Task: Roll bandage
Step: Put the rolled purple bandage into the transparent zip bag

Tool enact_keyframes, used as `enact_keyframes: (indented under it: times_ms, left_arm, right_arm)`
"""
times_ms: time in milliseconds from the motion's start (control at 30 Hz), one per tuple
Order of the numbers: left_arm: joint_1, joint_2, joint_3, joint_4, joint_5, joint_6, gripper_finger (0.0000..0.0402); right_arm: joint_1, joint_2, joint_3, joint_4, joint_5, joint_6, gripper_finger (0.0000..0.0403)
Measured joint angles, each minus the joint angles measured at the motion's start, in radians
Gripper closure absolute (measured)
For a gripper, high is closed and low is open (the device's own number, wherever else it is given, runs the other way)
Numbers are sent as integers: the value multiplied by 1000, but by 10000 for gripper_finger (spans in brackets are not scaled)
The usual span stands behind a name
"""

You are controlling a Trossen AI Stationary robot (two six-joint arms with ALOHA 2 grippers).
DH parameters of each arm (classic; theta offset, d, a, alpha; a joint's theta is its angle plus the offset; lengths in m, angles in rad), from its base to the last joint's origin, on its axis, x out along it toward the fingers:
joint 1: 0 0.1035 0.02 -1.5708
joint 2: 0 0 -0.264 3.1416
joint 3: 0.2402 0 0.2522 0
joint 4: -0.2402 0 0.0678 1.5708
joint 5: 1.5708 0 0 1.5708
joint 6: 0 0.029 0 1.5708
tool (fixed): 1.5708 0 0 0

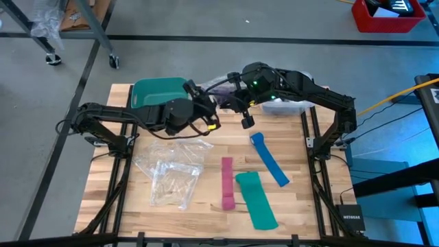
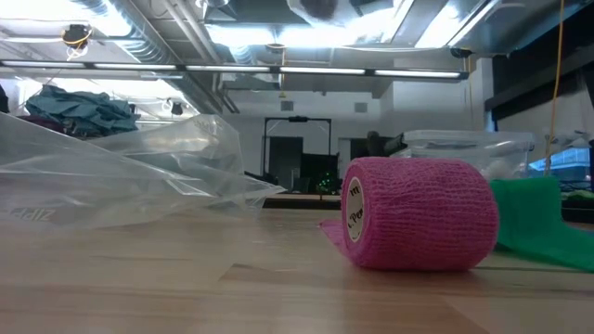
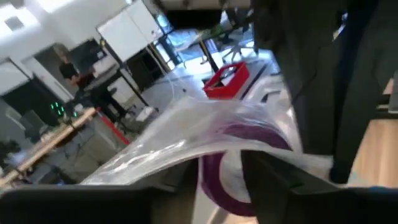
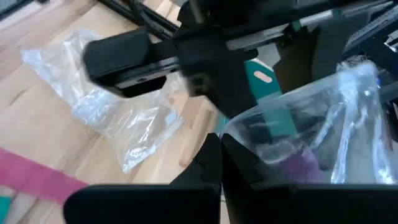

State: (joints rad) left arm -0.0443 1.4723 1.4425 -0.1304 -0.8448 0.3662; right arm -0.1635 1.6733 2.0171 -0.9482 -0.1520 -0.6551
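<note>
The purple bandage [image 3: 249,134] lies curled inside a clear plastic bag [image 1: 221,88], held up between my two grippers over the table's far middle. It also shows through the bag in the right wrist view [image 4: 300,167]. My left gripper [image 1: 204,103] comes at the bag from the left and my right gripper [image 1: 236,90] from the right. Only the right one is shut on the bag. Neither shows in the low view. My left gripper is letting go of the clear bag's film [image 3: 205,149], its two fingers apart, coming about level from the table's left. The bag is lifted clear, with the bandage sagging inside it next to the fingers. My right gripper pinches an edge of the bag [image 4: 233,127] between its shut fingertips, coming from the table's right. The bag bulges out beyond the fingers, clear of the table; one layer or several, I cannot tell.
A green bin [image 1: 158,92] stands at the far left, beside my left arm. Loose clear bags [image 1: 171,171] lie at the middle left. A pink strip [image 1: 228,182] with a rolled end [image 2: 418,227], a green strip [image 1: 255,199] and a blue strip [image 1: 269,158] lie at the near right.
</note>
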Motion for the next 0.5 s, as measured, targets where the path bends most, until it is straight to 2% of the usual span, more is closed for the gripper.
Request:
enact_keyframes:
  times_ms: [100, 200, 333, 500]
  left_arm:
    - [-19, 0, 0, 36, -5, 72, 250]
    - [-53, -8, 0, 60, -59, 137, 224]
    - [-103, -47, 0, 66, -122, 209, 216]
    - [-166, -98, 0, 56, -139, 279, 216]
  right_arm:
    - [0, 0, 0, 12, -2, 26, 402]
    - [0, 0, 0, 11, -3, 49, 402]
    - [0, 0, 0, 14, -4, 53, 402]
    - [-1, 0, 0, 17, 0, 50, 402]
